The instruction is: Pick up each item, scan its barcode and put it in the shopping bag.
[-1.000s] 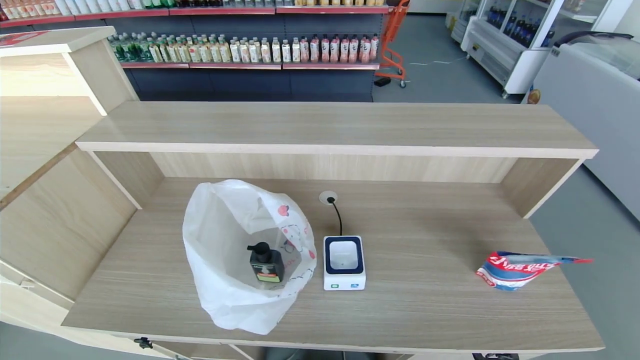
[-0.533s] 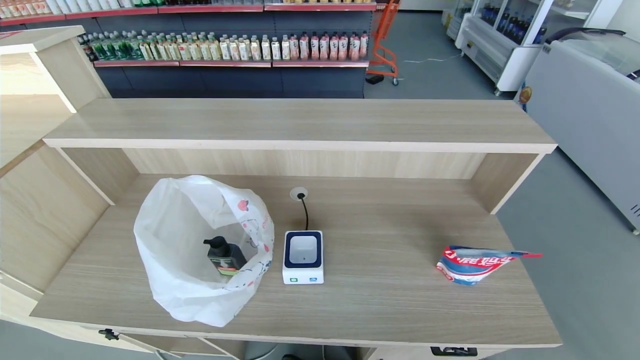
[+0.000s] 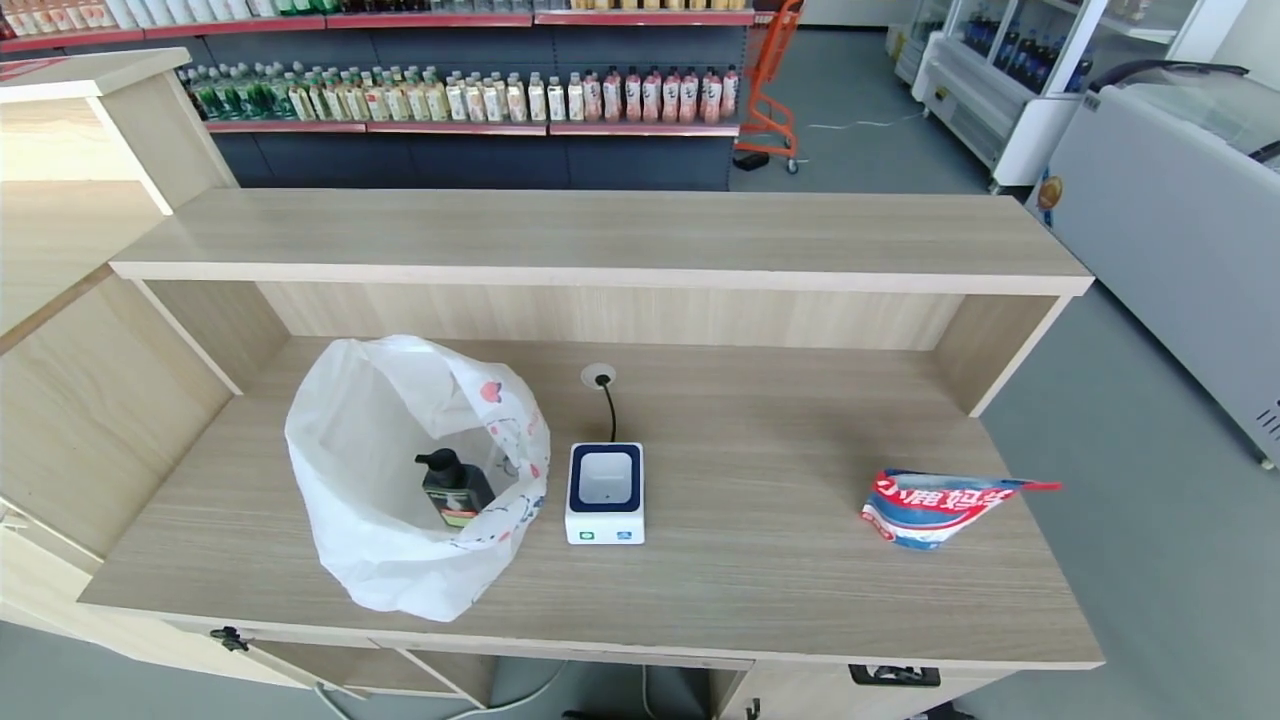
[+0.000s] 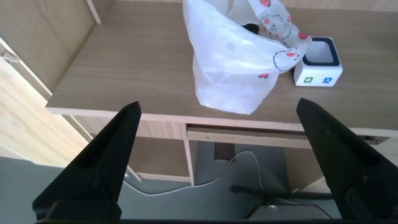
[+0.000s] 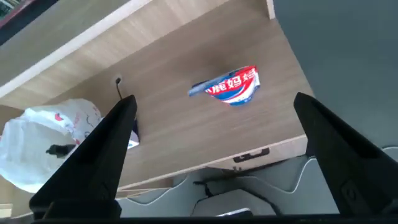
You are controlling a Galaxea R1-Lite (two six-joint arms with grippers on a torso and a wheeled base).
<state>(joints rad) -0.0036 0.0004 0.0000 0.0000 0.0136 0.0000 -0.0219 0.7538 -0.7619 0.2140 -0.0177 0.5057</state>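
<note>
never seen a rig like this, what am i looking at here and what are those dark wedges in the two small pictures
This is a two-armed robot at a shop checkout counter. The large picture comes from a camera on its head, looking down. On the counter are a white shopping bag with a dark pump bottle inside, a small barcode scanner beside it, and a red-and-blue pouch farther to the robot's right. The small pictures come from cameras on the wrists. The dark wedges are the arms' own fingers: the left fingers look toward the bag from off the counter's near edge, the right fingers toward the pouch, also from off that edge. Both pairs are spread open and hold nothing.
</note>
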